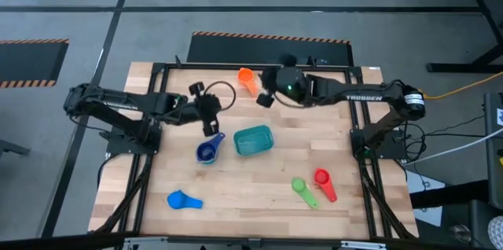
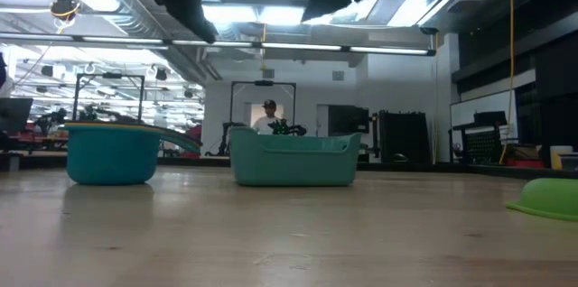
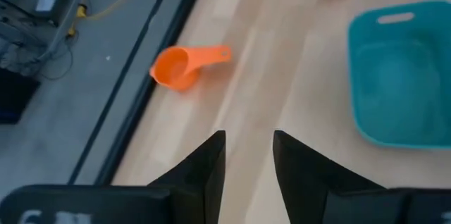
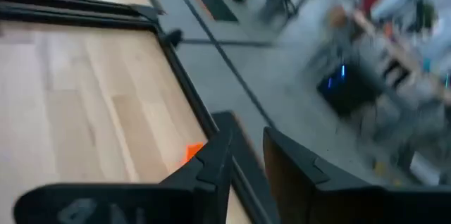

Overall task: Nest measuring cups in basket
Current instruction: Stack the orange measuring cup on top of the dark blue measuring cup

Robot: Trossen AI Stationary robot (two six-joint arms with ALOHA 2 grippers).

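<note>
My left gripper (image 1: 209,128) is high over the table, past the far side of the dark blue cup (image 1: 207,152), which sits on the tabletop (image 1: 251,203) beside the basket (image 1: 253,141). That cup seems to sit inside a teal one, though from above I cannot be sure. In my left wrist view my jaws stand a little apart with bare wood between them, so I hold nothing. I judge the stack sits there because it was gathered close to the basket, where nesting can go on before anything goes into the tub.

The basket is near the middle of the tabletop, open side up and, as far as I can see, with no cup in it yet. The orange cup (image 1: 247,79) lies at the far edge, handle toward the basket. My right gripper (image 1: 266,97) is high up, tilted out toward the far edge; its jaws are parted a little and empty in the right wrist view, with a sliver of orange showing past one finger. I do not take that as a line-up for the orange cup.

The other cups are scattered along the near side: a light blue cup (image 1: 182,200) at the left, the green cup (image 1: 302,189) and red cup (image 1: 324,182) side by side at the right. I see no yellow cup. Most of the nesting is still undone.
</note>
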